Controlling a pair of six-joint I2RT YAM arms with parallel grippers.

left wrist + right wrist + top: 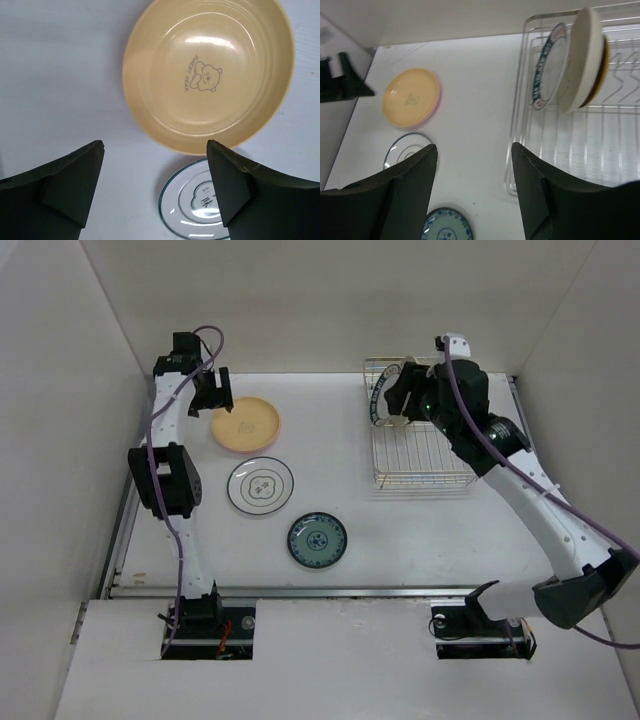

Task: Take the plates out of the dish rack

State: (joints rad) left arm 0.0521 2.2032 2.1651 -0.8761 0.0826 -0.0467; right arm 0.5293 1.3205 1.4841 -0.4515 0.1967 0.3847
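Fingers (70, 187) of my left gripper (155, 150) are spread wide with nothing between them, hovering over the yellow plate (207, 75), which lies flat on the table (330, 420) at the far left. A pink edge (438, 100) shows under it, maybe a second plate, can't confirm. Just nearer sits the ringed plate (260, 485), then the teal-blue plate (317, 540) nearer again and to the right, both flat and out of the rack. On the right, the dish rack (425, 455) has plates standing on edge at its far left corner: a teal-rimmed plate (547, 67) outermost, a cream plate (580, 60) pressed up beside it, and a mustard plate (605, 60) peeking out behind that. My right gripper (474, 147) is also parted and empty, near the rack's left side and pointed toward those plates. Handling guess: the plates are rigid, with smooth glossy faces, so probably slick under the pads and likely to chip if knocked on the wire bars; the weight looks modest. I'd pinch the upper rim, one finger per face, and lift straight up out of the slots. The teal-rimmed one looks easiest since its outer face is free. The cream and mustard plates stand so close that I doubt a finger fits between them.
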